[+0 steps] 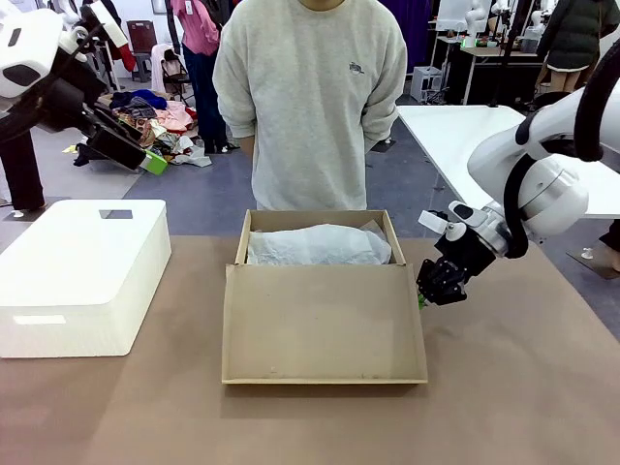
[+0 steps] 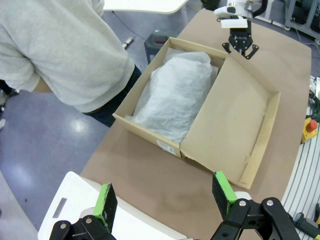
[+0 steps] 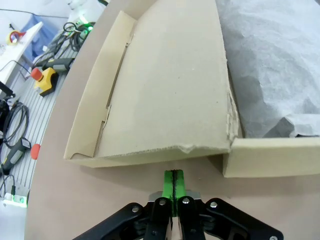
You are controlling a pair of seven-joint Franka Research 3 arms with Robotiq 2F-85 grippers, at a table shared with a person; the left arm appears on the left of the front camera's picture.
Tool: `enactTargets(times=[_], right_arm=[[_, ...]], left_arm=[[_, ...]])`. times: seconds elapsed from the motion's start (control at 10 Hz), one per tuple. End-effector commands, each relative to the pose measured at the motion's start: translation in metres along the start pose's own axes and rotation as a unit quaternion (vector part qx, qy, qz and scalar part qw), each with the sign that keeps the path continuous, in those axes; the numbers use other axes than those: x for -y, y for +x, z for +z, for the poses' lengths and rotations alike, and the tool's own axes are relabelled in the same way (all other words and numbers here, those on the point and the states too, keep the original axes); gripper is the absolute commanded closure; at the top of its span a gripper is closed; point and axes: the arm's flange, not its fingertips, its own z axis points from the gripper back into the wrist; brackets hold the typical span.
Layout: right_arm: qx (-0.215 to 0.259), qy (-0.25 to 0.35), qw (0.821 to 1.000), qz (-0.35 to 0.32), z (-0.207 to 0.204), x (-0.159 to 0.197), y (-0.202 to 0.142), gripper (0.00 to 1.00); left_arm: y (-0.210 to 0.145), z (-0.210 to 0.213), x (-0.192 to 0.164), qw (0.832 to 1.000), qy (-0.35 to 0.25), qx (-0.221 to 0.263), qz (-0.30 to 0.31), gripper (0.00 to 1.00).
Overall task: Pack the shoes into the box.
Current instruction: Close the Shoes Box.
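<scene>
A matt brown table [image 1: 523,387] is filling the foreground, and a glossy grey-blue floor [image 1: 194,184] is stretching away behind it, catching soft pale patches of overhead light. A loose heap of colourful clothes [image 1: 160,121] is lying on that floor at the far left. A plain white rectangular table [image 1: 465,136] is standing at the right, with a dark desk [image 1: 499,73] sitting farther back beside a deep purple panel [image 1: 418,29]. In the left wrist view a small dark grey box [image 2: 156,42] is resting on the floor near the brown table's far edge. Along the table's side, black cables [image 3: 15,125] are trailing over a grey ribbed strip, and a yellow box with a red button [image 3: 44,80] is lying among them.
</scene>
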Motion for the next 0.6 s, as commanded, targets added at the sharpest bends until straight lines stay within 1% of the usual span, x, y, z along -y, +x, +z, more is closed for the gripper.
enactTargets(times=[0.0, 0.1, 0.2, 0.5], right_arm=[[0.027, 0.0, 0.999, 0.02, -0.011, 0.002, -0.004, 1.0], [0.033, 0.006, 0.999, 0.024, -0.016, 0.001, -0.005, 1.0], [0.043, 0.025, 0.998, 0.029, -0.019, -0.003, -0.005, 1.0], [0.077, 0.048, 0.995, 0.051, -0.012, -0.017, -0.002, 1.0]], left_arm=[[0.0, 0.001, 0.0, 1.0, -0.005, 0.002, -0.001, 0.0], [0.0, 0.001, 0.0, 1.0, -0.005, 0.002, -0.001, 0.0], [0.0, 0.001, 0.0, 1.0, -0.005, 0.002, -0.001, 0.0], [0.0, 0.001, 0.0, 1.0, -0.005, 0.002, -0.001, 0.0]])
